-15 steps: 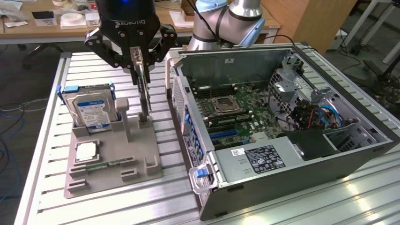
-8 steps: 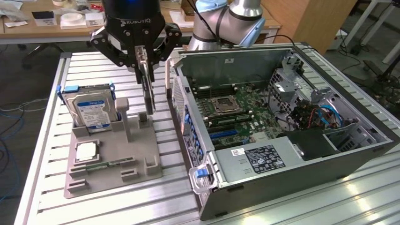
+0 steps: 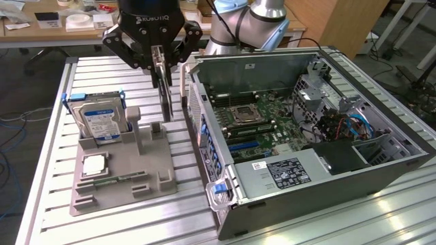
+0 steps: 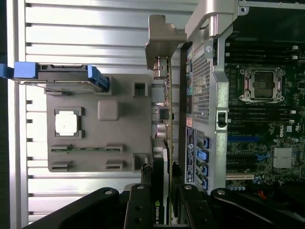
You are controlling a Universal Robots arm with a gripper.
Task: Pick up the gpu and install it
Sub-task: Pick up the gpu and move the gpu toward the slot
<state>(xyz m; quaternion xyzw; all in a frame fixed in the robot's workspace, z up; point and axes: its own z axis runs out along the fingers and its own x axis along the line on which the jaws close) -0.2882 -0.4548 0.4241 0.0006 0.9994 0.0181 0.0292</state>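
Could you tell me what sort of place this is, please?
Probably a robotics lab: a robot hand holds a gpu over a slotted metal table, beside an open computer case, with cluttered desks behind.

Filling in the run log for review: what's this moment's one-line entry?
pincer: shut on graphics card | graphics card: upright, at gray holder's edge beside open computer case | install: not yet in case

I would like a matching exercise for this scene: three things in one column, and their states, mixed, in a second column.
1. thin green gpu card with silver bracket
2. silver hard drive with blue-white label
3. square silver processor chip

A. lies flat on the grey holder tray
B. hangs clamped in the black gripper
C. stands upright in the grey holder tray

Pairs: 1-B, 2-C, 3-A.
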